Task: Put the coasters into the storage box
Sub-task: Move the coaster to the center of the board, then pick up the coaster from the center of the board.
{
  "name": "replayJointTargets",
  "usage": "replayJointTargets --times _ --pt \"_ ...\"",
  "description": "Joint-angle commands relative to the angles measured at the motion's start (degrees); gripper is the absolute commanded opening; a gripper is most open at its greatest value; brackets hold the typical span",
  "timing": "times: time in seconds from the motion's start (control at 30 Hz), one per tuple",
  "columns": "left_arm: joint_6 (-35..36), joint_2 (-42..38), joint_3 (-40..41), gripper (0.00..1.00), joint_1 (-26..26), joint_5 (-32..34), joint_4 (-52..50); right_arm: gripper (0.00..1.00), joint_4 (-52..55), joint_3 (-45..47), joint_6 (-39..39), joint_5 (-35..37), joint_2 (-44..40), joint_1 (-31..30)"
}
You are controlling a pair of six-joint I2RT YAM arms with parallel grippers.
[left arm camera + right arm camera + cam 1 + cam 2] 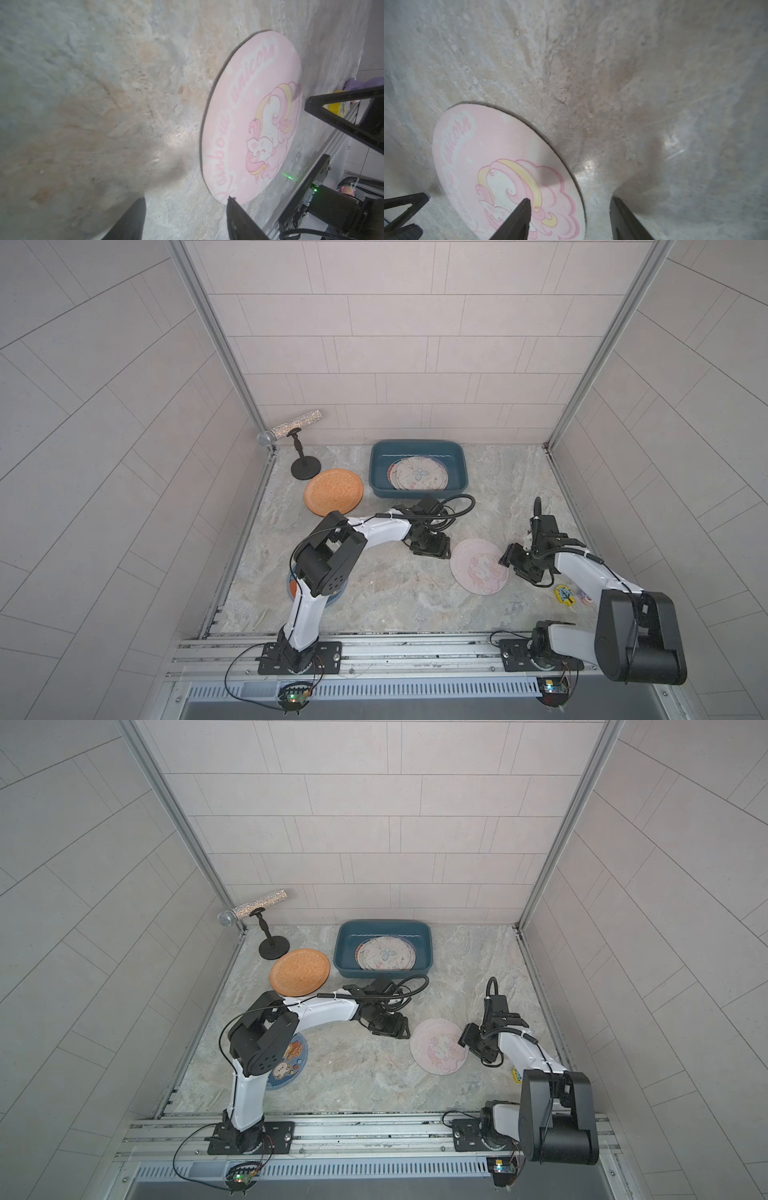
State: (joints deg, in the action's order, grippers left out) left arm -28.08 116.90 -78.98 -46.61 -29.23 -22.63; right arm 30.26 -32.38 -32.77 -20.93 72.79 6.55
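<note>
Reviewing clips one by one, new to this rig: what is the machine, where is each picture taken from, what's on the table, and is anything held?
The machine is two robot arms, a left arm and a right arm, bolted to a rail at the table's near edge. Two pictures look down from overhead and are nearly alike. The other two come from cameras on the arms' wrists.

On the table lie a pink unicorn coaster, an orange coaster and a blue coaster partly under the left arm. More coasters lie in the teal storage box. A microphone on a stand and a yellow sticker are also there.

The left gripper and right gripper sit at opposite edges of the pink coaster, both open, holding nothing.
</note>
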Motion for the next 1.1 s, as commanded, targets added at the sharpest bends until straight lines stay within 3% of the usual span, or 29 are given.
replayJointTargets --times 0.0,0.37,0.8,0.9,1.03,1.07 --pt "0.9 1.6 -2.1 0.66 -1.4 1.1 -2.2 0.62 2.8 3.9 0.7 -0.4 2.9 0.0" --pt "0.7 5.5 -5.5 0.62 -4.1 2.2 -4.6 0.54 3.6 2.1 2.4 -2.2 5.8 -1.0" --pt "0.7 6.8 -6.8 0.61 -4.5 2.1 -5.1 0.35 3.1 1.1 2.5 -3.9 7.7 -2.8" --pt "0.7 6.8 -6.7 0.61 -4.5 2.2 -5.1 0.25 2.9 1.0 2.5 -4.1 7.9 -3.0" --pt "0.7 6.5 -6.5 0.6 -4.5 2.2 -5.1 0.02 2.3 1.3 2.1 -4.7 7.9 -3.0" --pt "0.7 6.4 -6.5 0.61 -4.5 2.2 -5.1 0.0 2.2 1.3 2.0 -4.9 7.9 -3.0"
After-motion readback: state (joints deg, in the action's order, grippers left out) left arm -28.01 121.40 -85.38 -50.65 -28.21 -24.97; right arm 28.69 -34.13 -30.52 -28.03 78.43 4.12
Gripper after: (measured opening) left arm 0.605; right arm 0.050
